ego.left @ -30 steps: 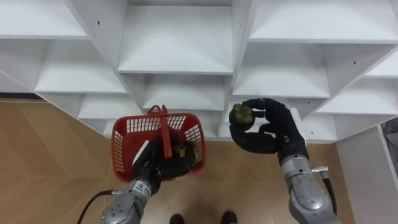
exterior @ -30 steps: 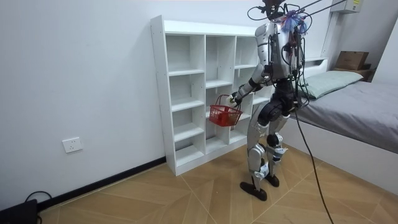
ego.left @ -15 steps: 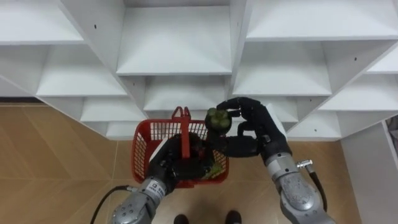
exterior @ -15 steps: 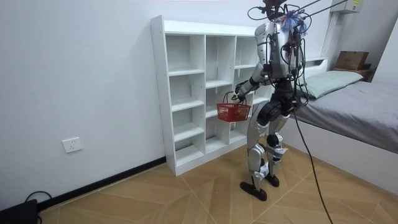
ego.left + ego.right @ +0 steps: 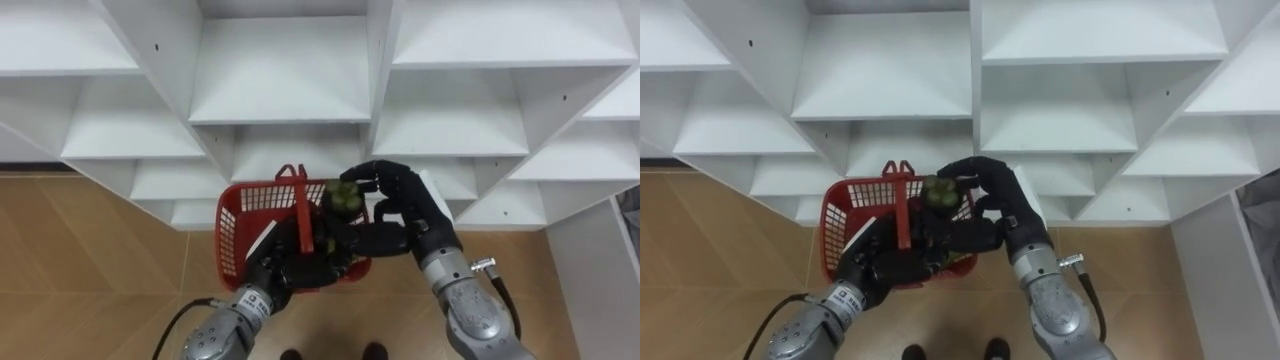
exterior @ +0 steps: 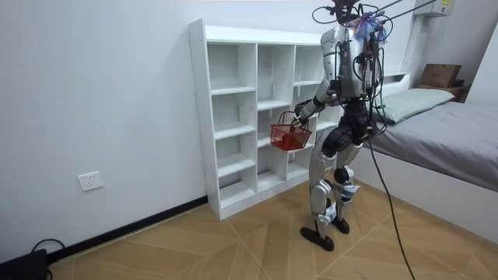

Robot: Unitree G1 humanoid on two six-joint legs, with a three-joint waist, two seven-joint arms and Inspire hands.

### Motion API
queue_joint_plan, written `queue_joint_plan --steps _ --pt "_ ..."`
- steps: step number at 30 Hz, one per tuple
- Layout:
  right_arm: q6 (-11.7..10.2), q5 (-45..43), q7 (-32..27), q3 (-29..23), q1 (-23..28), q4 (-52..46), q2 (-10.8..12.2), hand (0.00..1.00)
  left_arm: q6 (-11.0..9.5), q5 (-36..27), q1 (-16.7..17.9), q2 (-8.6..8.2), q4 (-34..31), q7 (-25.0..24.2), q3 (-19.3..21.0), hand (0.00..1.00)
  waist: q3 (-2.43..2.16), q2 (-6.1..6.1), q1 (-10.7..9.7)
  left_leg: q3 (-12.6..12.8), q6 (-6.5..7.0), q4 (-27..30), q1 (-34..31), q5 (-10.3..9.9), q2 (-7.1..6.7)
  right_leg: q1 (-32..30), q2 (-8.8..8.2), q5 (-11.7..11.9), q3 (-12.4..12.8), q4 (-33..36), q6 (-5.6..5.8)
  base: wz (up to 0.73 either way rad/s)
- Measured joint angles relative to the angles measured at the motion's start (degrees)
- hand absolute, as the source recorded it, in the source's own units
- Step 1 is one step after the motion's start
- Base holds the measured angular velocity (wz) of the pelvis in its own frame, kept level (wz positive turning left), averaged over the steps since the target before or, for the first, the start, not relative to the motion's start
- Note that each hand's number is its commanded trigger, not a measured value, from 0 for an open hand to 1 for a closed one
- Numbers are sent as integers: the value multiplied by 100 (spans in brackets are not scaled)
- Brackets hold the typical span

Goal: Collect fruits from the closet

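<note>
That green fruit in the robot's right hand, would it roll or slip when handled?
The green fruit looks round, so it would probably roll on a flat shelf. The right hand pinches it with curled fingers, so it seems light and firm. The walls of the red basket should contain it.

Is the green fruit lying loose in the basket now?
No, the right robot hand holds the green fruit pinched in its fingers, over the open red basket.

Left hand (image 5: 285,268) clenched — right hand (image 5: 403,213) curled, pinching
</note>
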Motion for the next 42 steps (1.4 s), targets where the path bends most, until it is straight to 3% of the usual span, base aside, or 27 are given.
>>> queue_joint_plan --steps 7,9,13,17,18,24,42 --pt "0 -22 13 -14 3 0 3 100 0 15 0 -3 -12 -1 14 100 0 2 1 -9 -6 -32 -21 -5 -1 -6 12 11 -10 -63 4 0" --pt "-2 -20 13 -15 3 0 4 95 0 15 1 -3 -22 -1 15 100 0 2 1 -9 -6 -47 -14 -4 -3 -3 12 12 -9 -63 6 0" --pt "-16 1 23 -29 2 0 3 65 1 13 27 3 -77 -3 45 100 -1 2 0 -7 -6 -46 -23 -5 -5 -27 13 11 10 -76 6 -1" --pt "-29 12 23 -74 1 0 5 45 1 13 27 5 -108 -18 55 100 -1 2 2 -7 -7 -44 -18 -4 -6 -25 13 11 14 -69 6 0" --pt "-32 12 23 -97 3 0 3 27 1 13 27 7 -116 -64 62 100 -1 1 5 -9 -7 -41 -15 -4 -6 -22 13 11 13 -65 6 0" --pt "-43 -21 57 -172 29 1 7 1 1 20 26 17 -125 -114 85 100 -1 1 4 -27 -6 5 9 -4 -2 31 12 12 -1 -54 5 0" --pt "-62 -59 259 -239 142 8 10 0 1 20 35 44 -170 -134 127 100 1 -2 -10 -38 -6 25 15 -4 -2 45 10 13 0 -34 7 0"
